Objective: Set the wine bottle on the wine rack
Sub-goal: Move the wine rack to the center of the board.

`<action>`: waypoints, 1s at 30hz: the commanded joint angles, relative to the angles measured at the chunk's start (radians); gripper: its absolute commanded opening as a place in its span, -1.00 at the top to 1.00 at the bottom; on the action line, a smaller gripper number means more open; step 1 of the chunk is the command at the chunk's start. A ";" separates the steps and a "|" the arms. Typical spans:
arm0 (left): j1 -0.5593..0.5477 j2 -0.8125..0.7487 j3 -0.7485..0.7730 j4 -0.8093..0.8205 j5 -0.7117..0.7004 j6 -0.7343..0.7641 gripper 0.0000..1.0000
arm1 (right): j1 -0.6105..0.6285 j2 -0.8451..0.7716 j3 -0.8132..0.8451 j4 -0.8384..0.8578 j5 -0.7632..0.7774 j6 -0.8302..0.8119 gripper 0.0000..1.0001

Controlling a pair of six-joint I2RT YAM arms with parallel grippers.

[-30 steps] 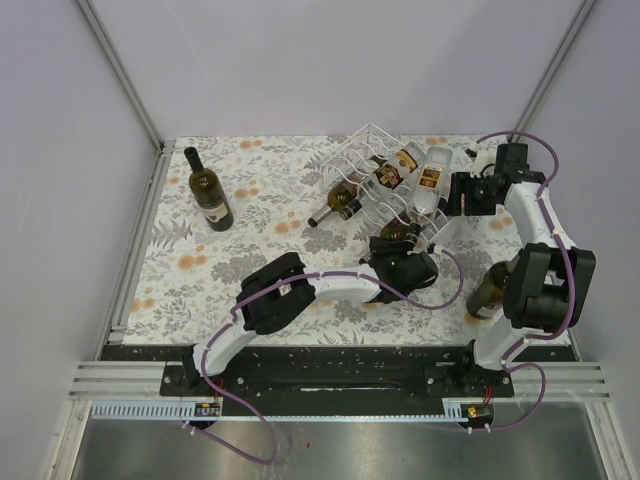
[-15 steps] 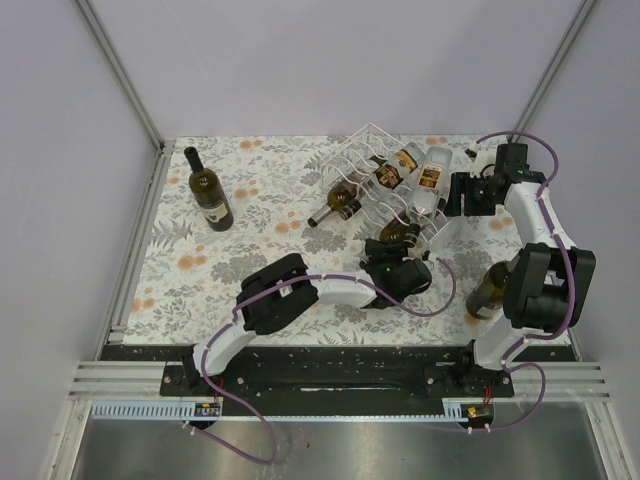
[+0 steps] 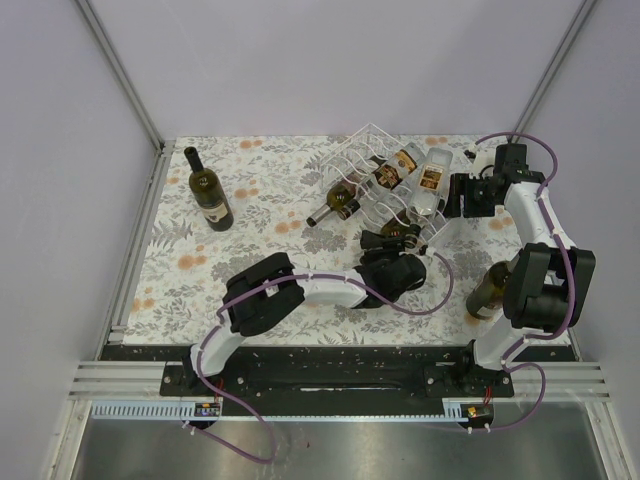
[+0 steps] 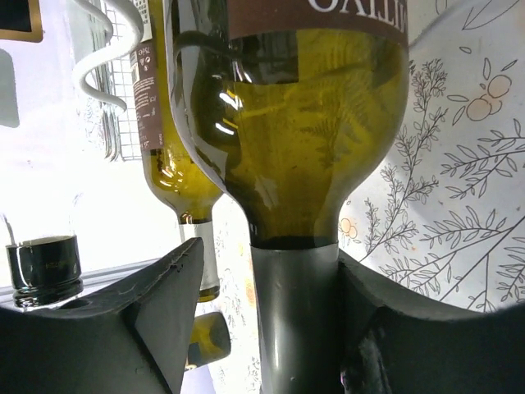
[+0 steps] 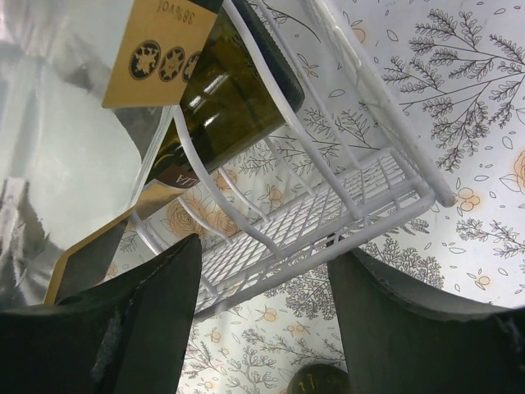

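Top external view: a white wire wine rack (image 3: 362,150) of thin curved ribs stands on a floral-patterned table cover (image 3: 250,200). At the rack's near edge lies the green glass wine bottle (image 3: 400,232) with a grey foil neck, body toward the rack and neck pointing away from it. Whether it rests fully in a cradle cannot be told. The left gripper (image 3: 396,252) sits just on the near side of the rack, at that neck. In the left wrist view the neck passes between its two dark fingers (image 4: 156,320); the jaws are parted, with a clear gap on one side of the neck and the other finger close against it. The right gripper (image 3: 453,196) hangs just beside the rack's right end. In the right wrist view its fingers (image 5: 148,312) are spread with nothing between them, the rack's mesh base and ribs lying beyond. Three more bottles lie in the rack: a dark green one (image 3: 340,207) whose neck sticks out on the rack's left, a brown-labelled one (image 3: 398,165) in the middle, and a clear glass one (image 3: 432,178) nearest the right gripper. A dark bottle with a pale label (image 3: 208,190) is well off to the rack's left. Another green bottle (image 3: 487,292) is on the near right of the rack, partly hidden by the right arm.
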 commanded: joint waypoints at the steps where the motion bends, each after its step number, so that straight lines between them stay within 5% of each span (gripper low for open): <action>1: -0.010 -0.076 -0.027 0.059 -0.045 0.022 -0.23 | 0.022 -0.007 0.024 -0.051 -0.049 -0.006 -0.41; 30: -0.039 -0.220 -0.185 -0.096 0.006 -0.118 -0.25 | 0.022 -0.003 0.024 -0.051 -0.049 -0.003 -0.41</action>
